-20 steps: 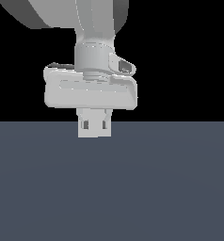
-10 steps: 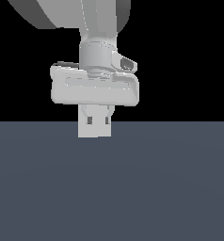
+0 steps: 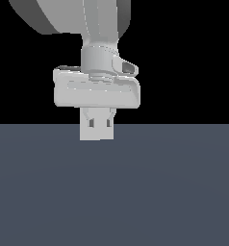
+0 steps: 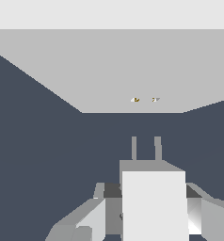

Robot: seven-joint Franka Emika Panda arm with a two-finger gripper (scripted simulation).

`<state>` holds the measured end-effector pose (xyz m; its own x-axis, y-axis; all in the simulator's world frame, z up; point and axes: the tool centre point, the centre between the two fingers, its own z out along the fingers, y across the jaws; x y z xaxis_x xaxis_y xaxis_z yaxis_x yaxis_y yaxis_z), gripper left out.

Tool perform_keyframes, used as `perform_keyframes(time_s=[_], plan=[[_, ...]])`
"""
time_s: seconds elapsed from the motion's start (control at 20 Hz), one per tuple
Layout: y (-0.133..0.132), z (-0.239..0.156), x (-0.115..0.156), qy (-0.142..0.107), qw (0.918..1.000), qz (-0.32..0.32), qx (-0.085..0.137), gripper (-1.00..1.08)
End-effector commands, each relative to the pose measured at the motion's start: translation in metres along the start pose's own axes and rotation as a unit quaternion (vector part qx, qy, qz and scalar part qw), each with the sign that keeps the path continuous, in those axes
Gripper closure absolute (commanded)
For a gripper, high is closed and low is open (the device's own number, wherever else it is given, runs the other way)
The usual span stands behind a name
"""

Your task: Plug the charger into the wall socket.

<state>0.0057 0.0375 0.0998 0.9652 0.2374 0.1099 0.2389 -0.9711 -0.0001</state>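
My gripper (image 3: 96,126) hangs just above the dark floor and is shut on the charger (image 3: 96,133), a small white block between the fingers. In the wrist view the charger (image 4: 154,202) sits between my fingers (image 4: 81,223). Its two grey prongs (image 4: 145,148) point at the wall socket (image 4: 132,70), a wide pale upright panel ahead. The panel has two tiny orange marks (image 4: 144,100) roughly in line with the prongs. A strip of dark floor shows between the prongs and the panel, so they are apart. The socket is the pale upright block behind the fingers in the exterior view.
Dark grey floor (image 3: 114,192) fills the lower half of the exterior view, with black background above it. The floor (image 4: 38,141) also lies on both sides of the panel in the wrist view.
The gripper with the charger looks slightly smaller in the exterior view than a second ago, so it has moved a little away from that camera. The grip is unchanged.
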Motion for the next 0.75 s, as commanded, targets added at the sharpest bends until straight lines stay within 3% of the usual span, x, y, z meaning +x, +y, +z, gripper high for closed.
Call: perform_keyframes(time_s=[0.0,0.35,0.7], plan=[[0.000,0.001,0.008,0.000,1.0000,0.000,0.000,1.08],[0.000,0.003,0.032,0.000,1.0000,0.000,0.000,1.08],[0.000,0.004,0.039,0.000,1.0000,0.000,0.000,1.08]])
